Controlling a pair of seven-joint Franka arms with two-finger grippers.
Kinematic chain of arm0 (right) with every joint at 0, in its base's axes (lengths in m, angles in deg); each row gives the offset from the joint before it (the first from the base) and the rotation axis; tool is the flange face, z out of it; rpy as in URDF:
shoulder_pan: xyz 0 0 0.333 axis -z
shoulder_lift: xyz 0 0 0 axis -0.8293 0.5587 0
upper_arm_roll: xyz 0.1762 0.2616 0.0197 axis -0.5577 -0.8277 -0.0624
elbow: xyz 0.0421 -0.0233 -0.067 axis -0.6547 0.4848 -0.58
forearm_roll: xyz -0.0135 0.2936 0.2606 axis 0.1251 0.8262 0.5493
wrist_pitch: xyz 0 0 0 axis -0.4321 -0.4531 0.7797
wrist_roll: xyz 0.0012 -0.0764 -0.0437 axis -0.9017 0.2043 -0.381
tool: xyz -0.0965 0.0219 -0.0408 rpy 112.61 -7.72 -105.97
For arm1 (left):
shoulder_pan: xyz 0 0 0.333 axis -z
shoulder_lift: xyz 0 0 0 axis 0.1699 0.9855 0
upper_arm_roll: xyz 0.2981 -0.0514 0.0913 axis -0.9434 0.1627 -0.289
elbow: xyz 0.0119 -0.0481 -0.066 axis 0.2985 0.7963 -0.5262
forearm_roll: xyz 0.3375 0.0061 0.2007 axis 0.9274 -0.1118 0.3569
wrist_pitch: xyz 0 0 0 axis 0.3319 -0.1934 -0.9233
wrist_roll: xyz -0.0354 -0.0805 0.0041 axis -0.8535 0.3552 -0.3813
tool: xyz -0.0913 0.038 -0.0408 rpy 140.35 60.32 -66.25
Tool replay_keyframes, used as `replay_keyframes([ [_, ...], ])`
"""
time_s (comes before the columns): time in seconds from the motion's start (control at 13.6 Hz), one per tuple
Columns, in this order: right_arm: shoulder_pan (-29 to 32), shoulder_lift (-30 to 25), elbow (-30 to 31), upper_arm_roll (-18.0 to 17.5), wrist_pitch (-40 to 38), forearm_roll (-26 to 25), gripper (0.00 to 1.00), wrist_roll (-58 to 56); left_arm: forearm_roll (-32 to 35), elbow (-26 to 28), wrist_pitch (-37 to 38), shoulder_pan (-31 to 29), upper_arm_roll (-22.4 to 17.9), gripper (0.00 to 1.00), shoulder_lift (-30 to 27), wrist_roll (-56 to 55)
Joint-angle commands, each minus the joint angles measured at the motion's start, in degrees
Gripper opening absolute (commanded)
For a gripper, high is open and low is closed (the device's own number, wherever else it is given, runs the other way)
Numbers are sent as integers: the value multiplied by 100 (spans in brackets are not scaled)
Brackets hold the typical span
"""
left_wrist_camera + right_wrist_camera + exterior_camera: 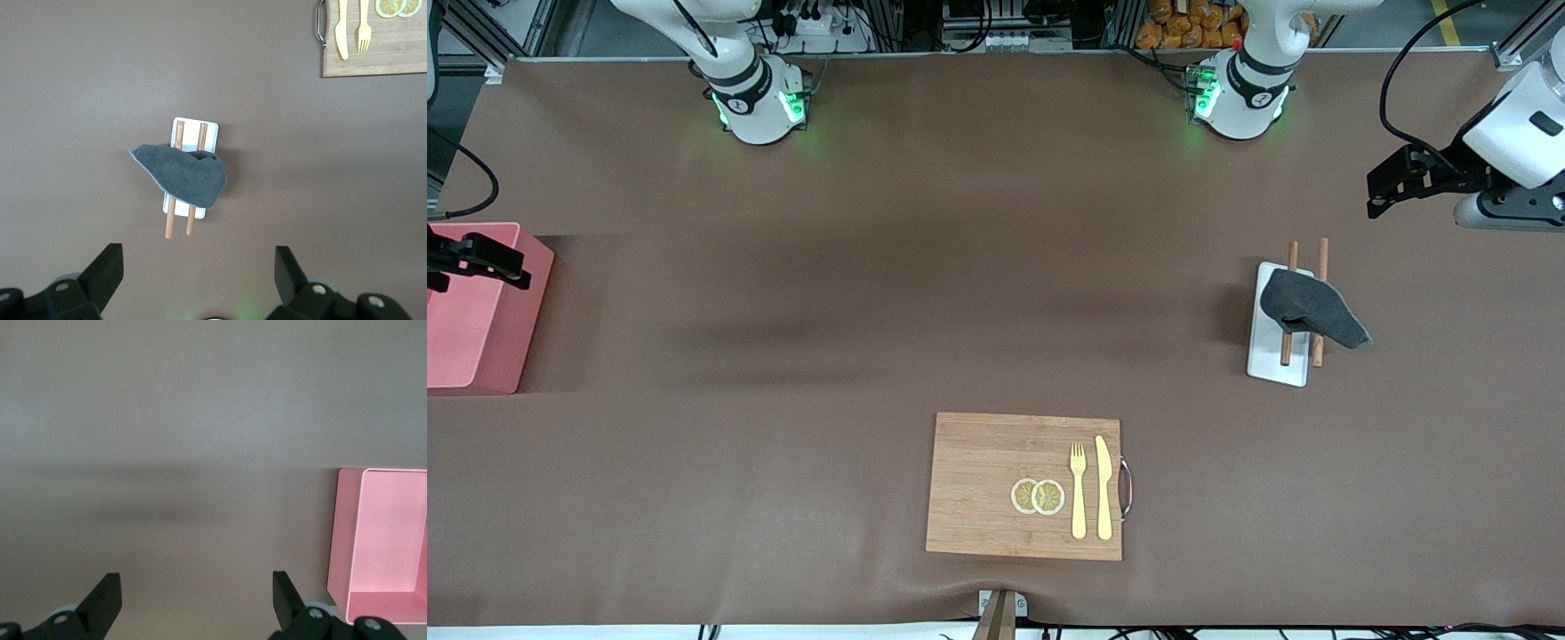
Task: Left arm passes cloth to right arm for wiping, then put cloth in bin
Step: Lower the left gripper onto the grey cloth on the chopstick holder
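Observation:
The dark grey cloth [1312,307] lies crumpled over a white-based rack toward the left arm's end of the table. It also shows in the left wrist view [183,177], covering the middle of the rack [210,127]. My left gripper [1376,197] hangs open and empty over bare table, apart from the cloth; its jaws stand wide in the left wrist view [199,270]. The pink bin [480,356] stands at the right arm's end. My right gripper [511,267] is open and empty over the bin's edge [343,533], jaws wide [197,597].
Two brown rods are held up above the rack's base under the cloth. A wooden cutting board [978,480] nearer the front camera carries lemon slices [1038,496], a fork [1079,489] and a knife [1104,484]. A brown mat covers the table.

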Motion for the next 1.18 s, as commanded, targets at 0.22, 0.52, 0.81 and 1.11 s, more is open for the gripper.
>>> replay_keyframes([
  [0.22,21,9,-31,-42,-55,15,100,-23,109,61,36,34,21,100,133,-164],
  [0.52,-76,71,-40,-42,-3,24,100,-15,109,79,36,-71,-14,100,722,-1059],
  [0.81,-32,62,-58,-42,-11,24,100,-15,56,96,-192,-168,-41,100,1504,-2112],
  [1.11,-32,62,-58,-42,-11,24,100,-15,-389,167,-701,-878,-23,100,2278,-2688],
])
